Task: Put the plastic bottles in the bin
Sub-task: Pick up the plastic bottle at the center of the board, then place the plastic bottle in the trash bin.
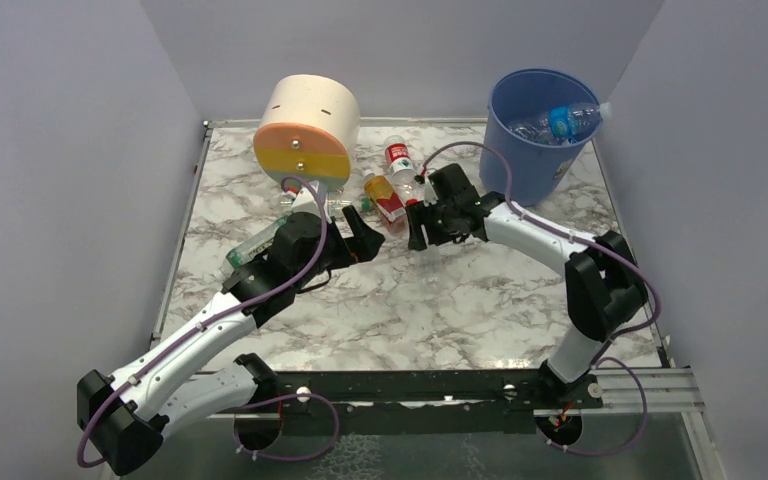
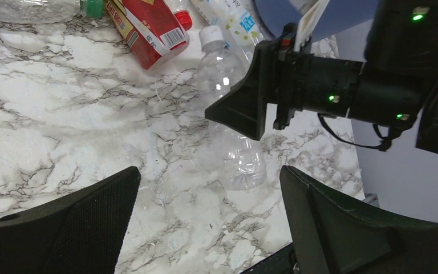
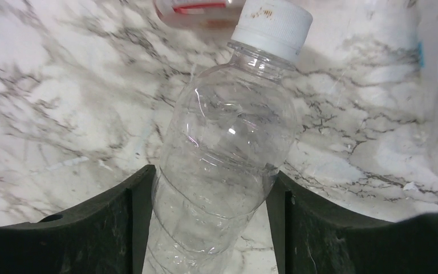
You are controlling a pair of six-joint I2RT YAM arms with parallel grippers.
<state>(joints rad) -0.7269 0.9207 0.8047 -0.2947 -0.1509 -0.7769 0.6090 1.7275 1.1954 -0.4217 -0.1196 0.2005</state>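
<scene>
1. At the centre of the right wrist view we see a clear bottle (image 3: 222, 154) with a white cap held above the marble table (image 3: 63, 103).
2. We see the right claw (image 3: 210, 174) pressed against both sides of it, gripping it.
3. We find the blue bin (image 1: 520, 160) at the upper right of the overhead view, with a blue-labelled bottle (image 1: 560, 122) inside.
4. We spot an orange bottle (image 1: 385, 197) just below a cream drum (image 1: 305, 125).
5. We see the left claw (image 2: 210, 171) spread wide, left of centre.
</scene>
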